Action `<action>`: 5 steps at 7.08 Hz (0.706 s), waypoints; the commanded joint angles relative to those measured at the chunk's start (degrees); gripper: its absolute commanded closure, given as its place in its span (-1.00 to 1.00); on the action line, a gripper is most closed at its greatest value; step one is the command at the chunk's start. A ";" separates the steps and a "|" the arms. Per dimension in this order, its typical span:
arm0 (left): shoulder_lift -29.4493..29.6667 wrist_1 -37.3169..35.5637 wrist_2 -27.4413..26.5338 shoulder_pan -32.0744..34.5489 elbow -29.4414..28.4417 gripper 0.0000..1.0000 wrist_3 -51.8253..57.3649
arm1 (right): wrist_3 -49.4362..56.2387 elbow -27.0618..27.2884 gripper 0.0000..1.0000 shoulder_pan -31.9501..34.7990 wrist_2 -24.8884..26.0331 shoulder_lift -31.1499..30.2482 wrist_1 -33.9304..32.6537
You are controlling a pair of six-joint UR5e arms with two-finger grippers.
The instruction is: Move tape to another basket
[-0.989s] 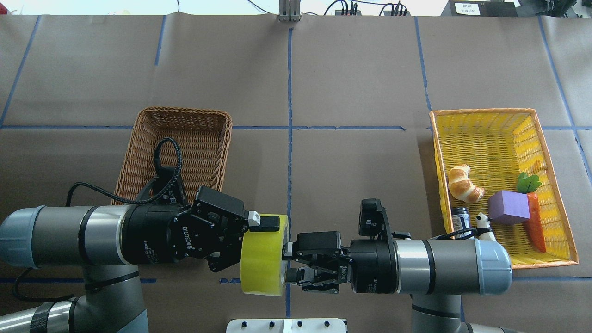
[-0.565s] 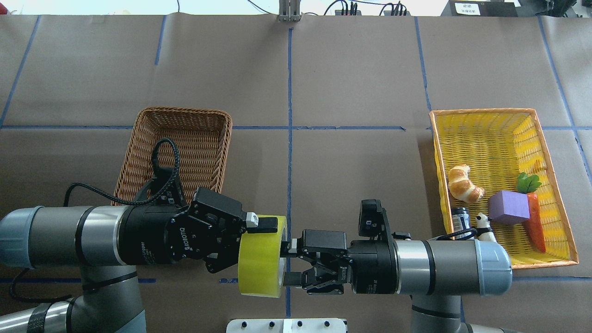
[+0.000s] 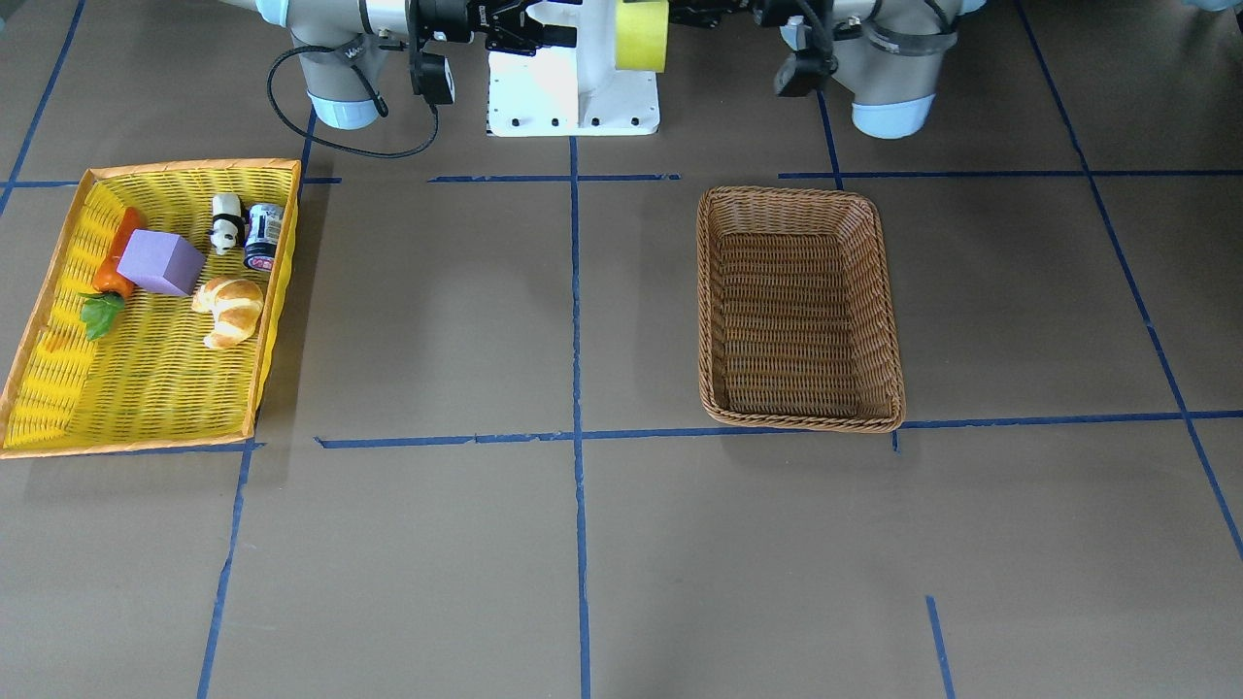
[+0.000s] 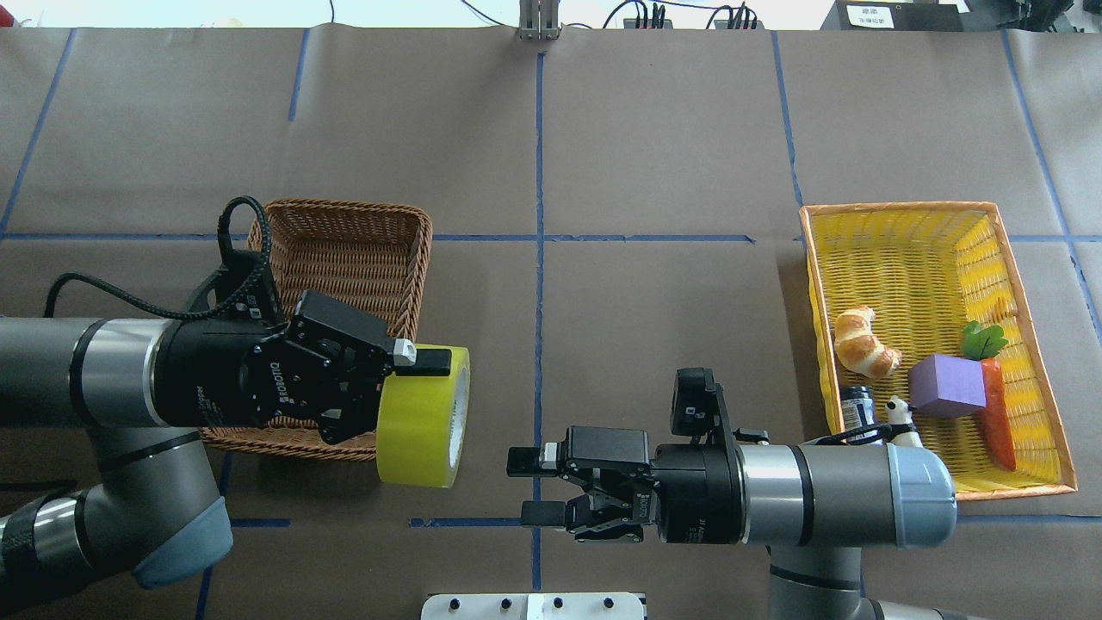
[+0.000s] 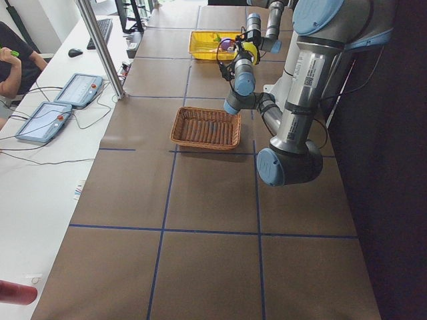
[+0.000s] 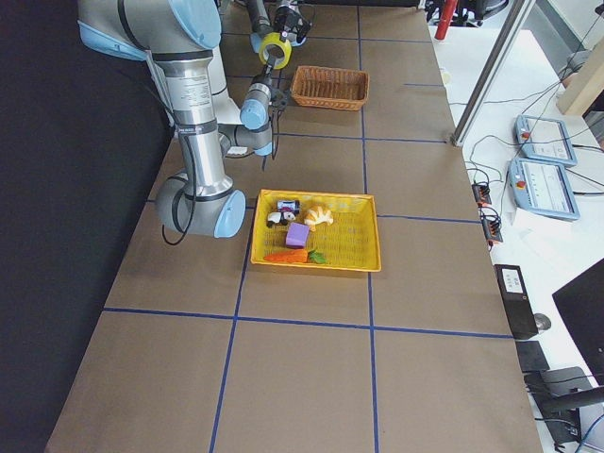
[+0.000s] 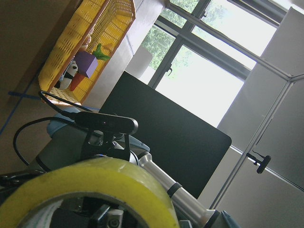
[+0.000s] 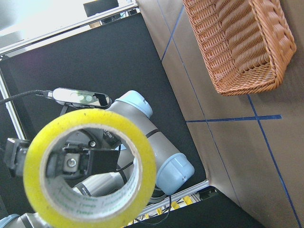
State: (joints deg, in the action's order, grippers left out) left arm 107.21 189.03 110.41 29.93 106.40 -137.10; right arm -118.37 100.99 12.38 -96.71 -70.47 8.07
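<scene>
The yellow-green tape (image 4: 422,422) hangs in the air in my left gripper (image 4: 430,379), which is shut on the roll's wall, one finger on the outside. It sits just off the near right corner of the brown wicker basket (image 4: 344,258), which holds nothing. The tape also shows in the front view (image 3: 641,34), the left wrist view (image 7: 95,185) and the right wrist view (image 8: 90,166). My right gripper (image 4: 523,488) is open and empty, to the right of the tape and apart from it.
A yellow, orange-rimmed tray (image 4: 904,207) at the right holds a croissant (image 4: 863,343), a purple block (image 4: 947,386), a carrot (image 4: 997,413), a small panda (image 4: 900,418) and a dark can (image 4: 857,405). The white robot base (image 4: 534,605) is at the near edge.
My left gripper has carried the tape to the left and further from me, toward the wicker basket. My right gripper opened off the roll and stays near the centre line.
</scene>
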 commanded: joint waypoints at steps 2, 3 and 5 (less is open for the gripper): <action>-1.13 -10.04 11.53 9.58 -0.50 0.95 0.34 | 3.75 0.44 -1.00 7.35 -1.11 -1.59 -5.13; -0.17 -16.87 18.80 13.53 -0.49 0.95 1.82 | 7.33 0.70 -1.00 12.61 -6.42 -1.77 -11.95; 0.11 -29.53 22.39 15.76 0.29 0.95 13.03 | 16.64 1.14 -1.00 25.61 -23.02 -1.69 -29.78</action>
State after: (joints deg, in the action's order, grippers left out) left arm 107.22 166.94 130.68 44.14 106.27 -129.69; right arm -106.67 101.88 30.72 -110.99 -72.12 -11.89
